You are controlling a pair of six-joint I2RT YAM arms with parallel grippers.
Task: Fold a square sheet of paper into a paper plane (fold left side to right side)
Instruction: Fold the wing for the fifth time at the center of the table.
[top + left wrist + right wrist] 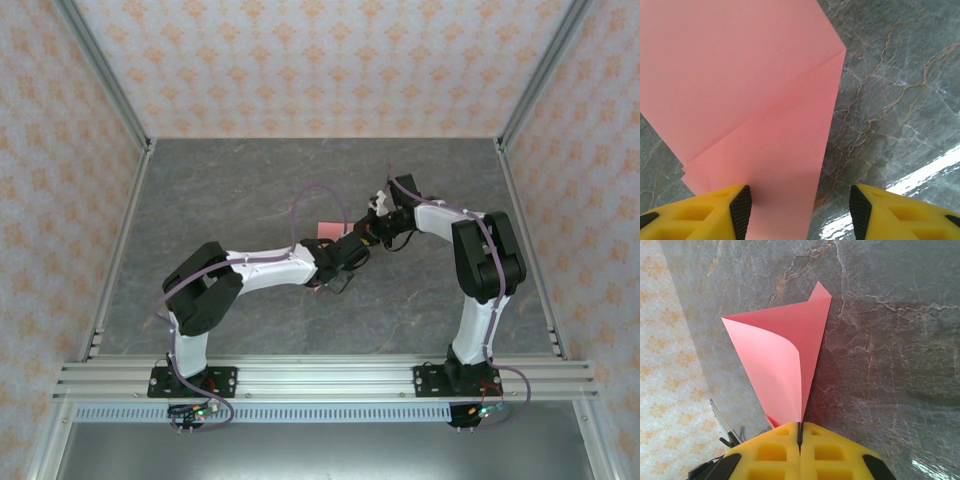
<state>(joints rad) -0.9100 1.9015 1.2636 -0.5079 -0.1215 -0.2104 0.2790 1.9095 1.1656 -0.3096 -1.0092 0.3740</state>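
Right wrist: shut jaws pinch smooth, curled salmon-pink paper [807, 330] over marbled grey surface [890, 340]; left jaws stand apart, empty.

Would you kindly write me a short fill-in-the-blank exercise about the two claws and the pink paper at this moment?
1. The right claw is ___ on a narrow tip of the pink paper.
2. The left claw stands ___, with the paper running between its fingers.
3. The veined table under the paper is ___ in colour.

Missing words: shut; open; grey.
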